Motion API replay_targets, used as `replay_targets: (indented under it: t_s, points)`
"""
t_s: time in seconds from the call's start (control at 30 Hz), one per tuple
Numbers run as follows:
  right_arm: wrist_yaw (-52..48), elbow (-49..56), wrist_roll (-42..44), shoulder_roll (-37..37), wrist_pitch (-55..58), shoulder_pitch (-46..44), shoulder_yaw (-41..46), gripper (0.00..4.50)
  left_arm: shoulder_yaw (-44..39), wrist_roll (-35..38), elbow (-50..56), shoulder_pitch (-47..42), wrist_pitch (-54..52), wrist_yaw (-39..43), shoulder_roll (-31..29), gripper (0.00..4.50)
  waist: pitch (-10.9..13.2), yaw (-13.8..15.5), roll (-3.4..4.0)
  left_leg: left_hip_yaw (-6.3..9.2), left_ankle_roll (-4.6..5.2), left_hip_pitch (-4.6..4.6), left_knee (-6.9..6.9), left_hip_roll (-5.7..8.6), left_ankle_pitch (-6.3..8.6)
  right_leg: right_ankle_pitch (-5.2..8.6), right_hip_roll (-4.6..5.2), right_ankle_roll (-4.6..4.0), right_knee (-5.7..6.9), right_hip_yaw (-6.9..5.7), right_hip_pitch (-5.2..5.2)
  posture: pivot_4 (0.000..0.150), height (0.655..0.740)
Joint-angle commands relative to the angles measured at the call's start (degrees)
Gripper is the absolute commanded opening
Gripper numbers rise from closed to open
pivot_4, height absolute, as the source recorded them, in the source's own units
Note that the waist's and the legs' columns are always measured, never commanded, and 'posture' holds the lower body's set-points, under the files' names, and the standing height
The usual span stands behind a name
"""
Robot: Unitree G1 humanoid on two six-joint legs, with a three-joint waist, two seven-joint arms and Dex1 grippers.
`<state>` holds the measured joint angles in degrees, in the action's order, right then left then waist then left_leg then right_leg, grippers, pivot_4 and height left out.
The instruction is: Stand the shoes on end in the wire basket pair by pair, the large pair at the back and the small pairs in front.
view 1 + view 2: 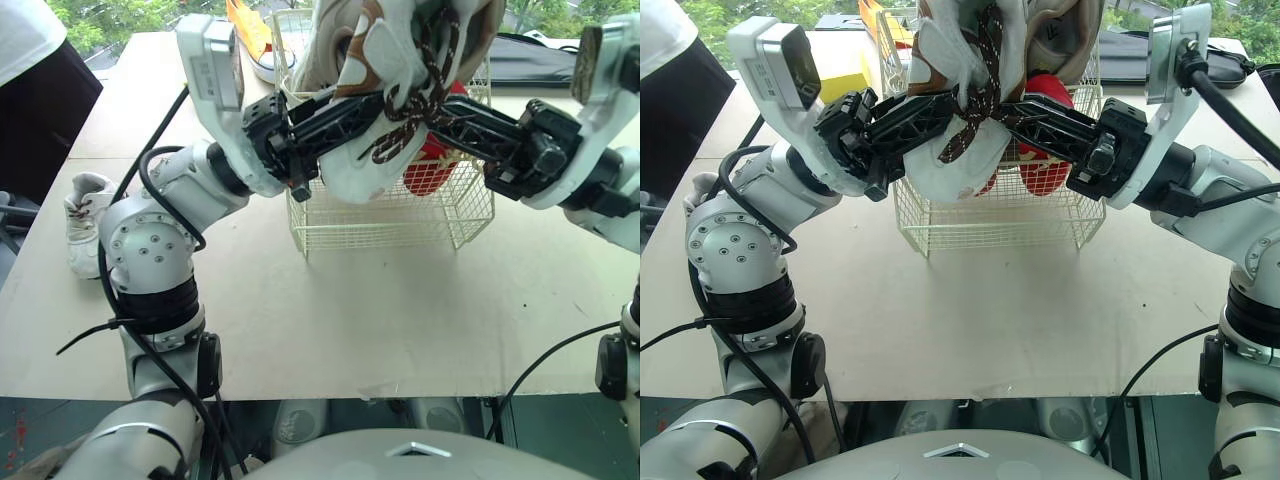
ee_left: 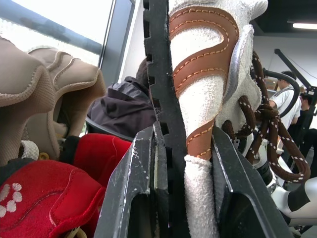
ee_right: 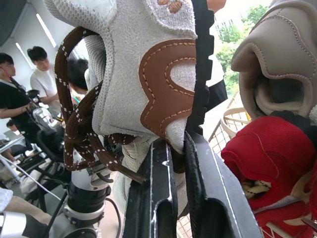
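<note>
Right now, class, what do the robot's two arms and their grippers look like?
The left arm and right arm are rounded silver-grey shells with bolted joints. The left gripper and right gripper each have two black, toothed fingers. White box housings top the wrists; black cables run along both arms.

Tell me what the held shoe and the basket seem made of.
The held shoe looks like fuzzy white textile, perhaps fleece, with smooth brown leather-like trim showing contrast stitching. The basket looks like thin metal wire with an even cream coating.
</note>
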<state>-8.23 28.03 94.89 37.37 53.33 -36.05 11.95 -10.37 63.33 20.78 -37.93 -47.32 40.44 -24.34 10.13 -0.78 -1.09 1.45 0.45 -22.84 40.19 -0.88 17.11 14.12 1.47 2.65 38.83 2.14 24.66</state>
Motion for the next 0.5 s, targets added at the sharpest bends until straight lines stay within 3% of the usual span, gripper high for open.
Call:
replay_targets:
  t_s: [0.03, 0.17, 0.2, 0.33, 0.5]
  points:
    - [-0.52, 3.21, 2.72, 0.31, -2.38, -0.54, 0.11, 0.05, 1.89, 1.56, 1.64, 0.35, -1.6, -0.26, -0.64, 0.64, 0.0, 0.0, 0.0, 0.0, 0.0, 0.0, 0.0, 0.0, 0.0, 0.0, 0.0, 0.0, 0.0, 0.0, 0.0, 0.15, 0.74]
    - [-0.35, 3.26, 2.79, 0.5, -2.85, -0.19, -0.04, 0.05, 0.92, 4.1, 1.23, 0.5, -3.12, -0.9, -1.46, 0.64, 0.0, -0.02, 0.0, 0.0, 0.0, 0.0, 0.0, -0.01, 0.0, 0.0, -0.01, 0.0, 0.0, 0.0, 0.0, 0.15, 0.74]
    - [-0.32, 3.29, 2.88, 0.59, -2.92, 0.01, 0.01, 0.0, 0.46, 5.57, 1.15, 0.51, -3.95, -1.2, -1.86, 1.63, 0.0, -0.02, 0.0, 0.0, 0.0, 0.0, 0.0, -0.01, 0.0, 0.0, -0.01, 0.0, 0.0, 0.0, 0.0, 0.15, 0.74]
    - [0.45, 3.44, 3.55, 1.07, -3.69, 1.18, 0.68, 0.0, -2.4, 9.23, 0.74, 0.42, -5.67, -3.81, -4.16, 3.3, 0.0, -0.01, 0.0, 0.02, 0.0, 0.0, 0.0, -0.05, 0.0, 0.0, -0.02, 0.0, -0.01, -0.01, 0.0, 0.15, 0.74]
    - [0.9, 3.68, 3.63, 2.73, -5.05, 3.78, 2.86, 0.0, -4.69, 13.28, 2.1, 2.42, -8.36, -4.57, -10.19, 3.3, 0.0, -0.08, 0.0, 0.02, 0.01, 0.01, -0.01, -0.1, 0.01, 0.01, -0.06, 0.0, 0.0, -0.01, 0.01, 0.15, 0.74]
